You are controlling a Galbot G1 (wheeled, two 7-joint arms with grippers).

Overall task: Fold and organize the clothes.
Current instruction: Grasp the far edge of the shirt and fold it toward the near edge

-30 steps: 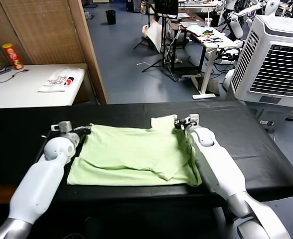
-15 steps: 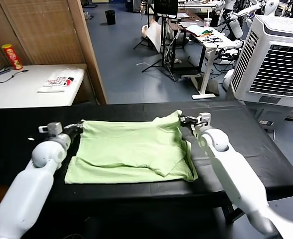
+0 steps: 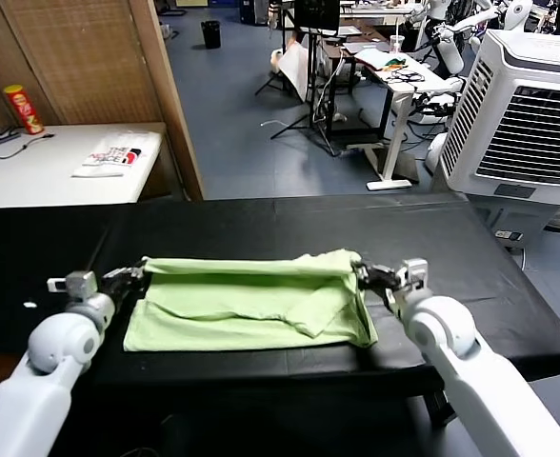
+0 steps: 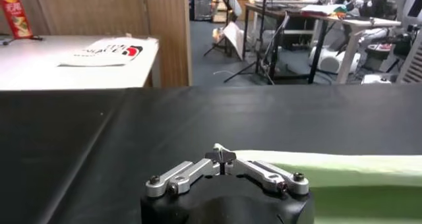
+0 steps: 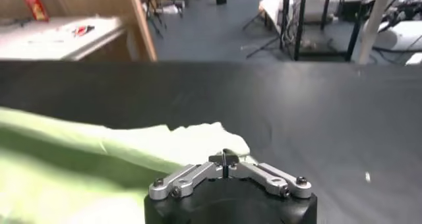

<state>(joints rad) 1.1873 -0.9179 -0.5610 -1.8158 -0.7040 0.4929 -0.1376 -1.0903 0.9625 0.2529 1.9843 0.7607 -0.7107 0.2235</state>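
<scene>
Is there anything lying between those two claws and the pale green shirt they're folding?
Nothing visible. The left gripper and right gripper are each at a far corner of the pale lime-green fabric shirt; only bare black table surrounds it.

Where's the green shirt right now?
In the head view, the green shirt lies on the near half of the black table, stretched between the left gripper and right gripper.

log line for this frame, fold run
step: folding far edge toward near | left gripper: shut on shirt, left corner | right gripper: shut on shirt, right corner | surface: black table
</scene>
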